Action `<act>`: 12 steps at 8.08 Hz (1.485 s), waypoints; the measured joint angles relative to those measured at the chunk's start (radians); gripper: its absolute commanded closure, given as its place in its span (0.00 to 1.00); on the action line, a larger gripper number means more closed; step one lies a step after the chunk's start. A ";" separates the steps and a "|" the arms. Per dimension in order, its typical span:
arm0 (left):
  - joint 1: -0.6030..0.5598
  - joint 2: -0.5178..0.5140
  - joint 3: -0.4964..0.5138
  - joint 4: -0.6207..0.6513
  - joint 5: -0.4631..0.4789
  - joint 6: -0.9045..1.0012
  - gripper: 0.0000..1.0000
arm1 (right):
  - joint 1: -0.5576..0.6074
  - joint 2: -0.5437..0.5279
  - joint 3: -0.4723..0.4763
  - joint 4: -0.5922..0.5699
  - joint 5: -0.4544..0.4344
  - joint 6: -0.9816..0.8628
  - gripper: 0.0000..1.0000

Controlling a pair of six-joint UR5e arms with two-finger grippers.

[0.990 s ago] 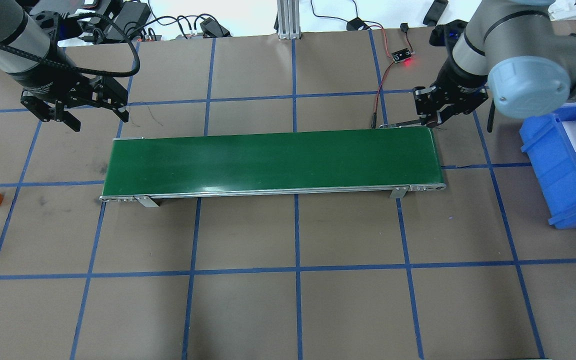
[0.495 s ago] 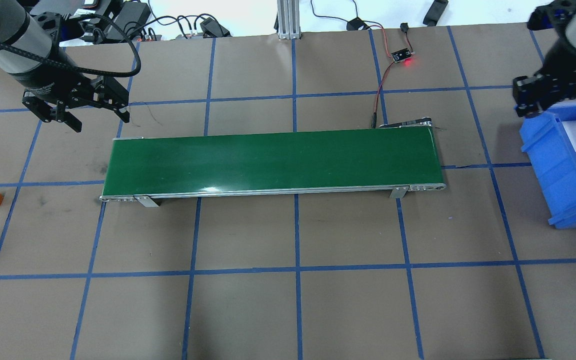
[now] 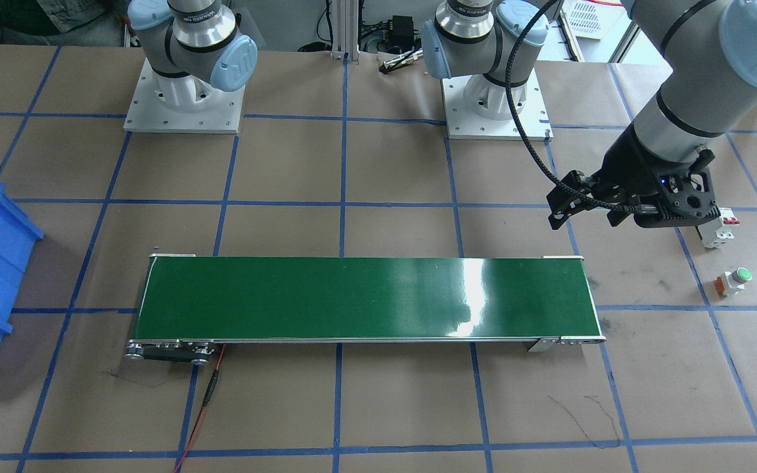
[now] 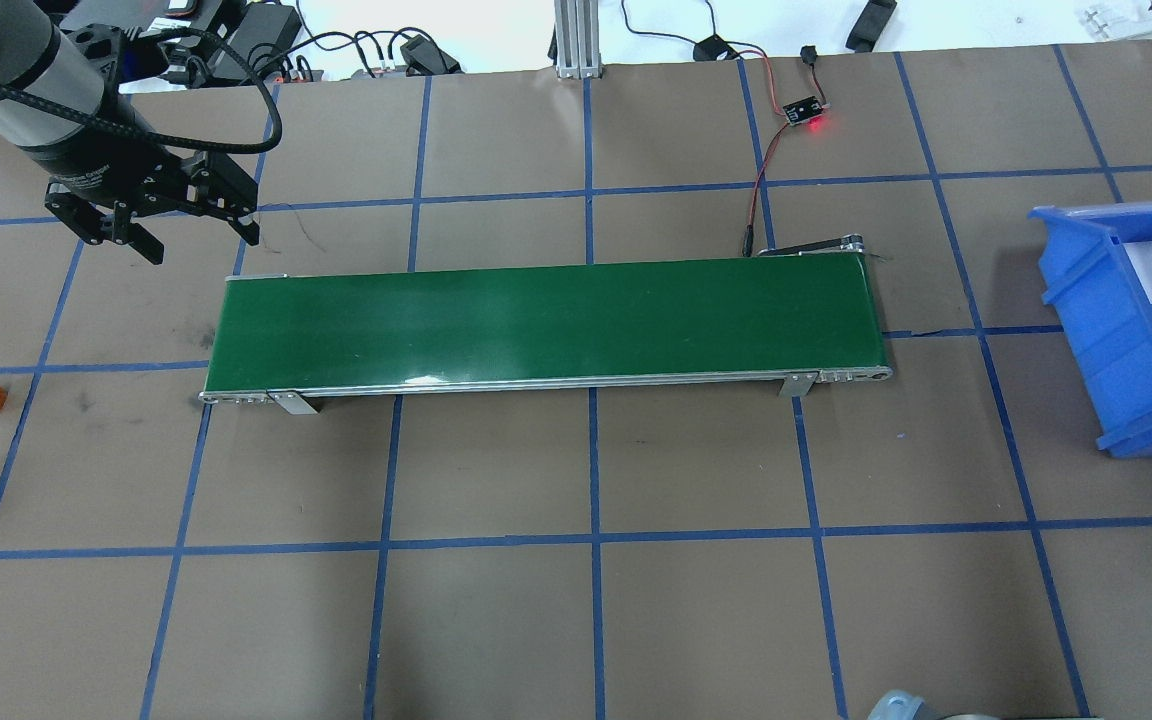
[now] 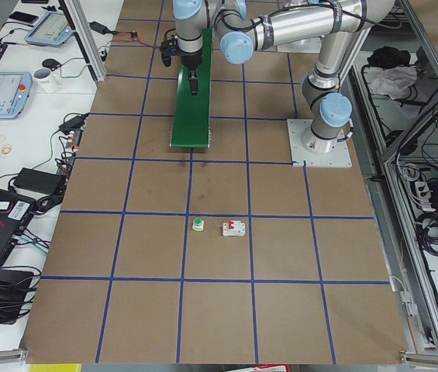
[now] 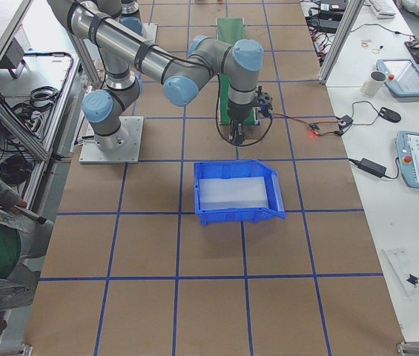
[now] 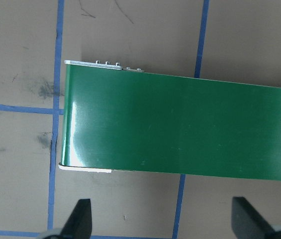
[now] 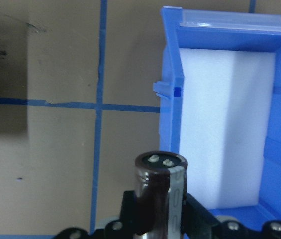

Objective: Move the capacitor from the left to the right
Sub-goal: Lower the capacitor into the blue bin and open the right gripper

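No text can be read for sure. Small lettering rings the arm joints [image 3: 202, 29] and marks the left wrist [image 4: 86, 180], but both are too small and blurred to make out.

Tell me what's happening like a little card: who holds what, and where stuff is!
Right gripper: shut on the capacitor
Capacitor place: beside the wall of the blue bin, not inside yet
Bin filling: white foam
Left gripper: open, holding nothing, near the end of the green belt
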 measured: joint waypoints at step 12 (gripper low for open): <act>0.000 -0.003 0.001 0.001 -0.001 0.001 0.00 | -0.146 0.308 0.024 -0.179 0.137 -0.230 0.83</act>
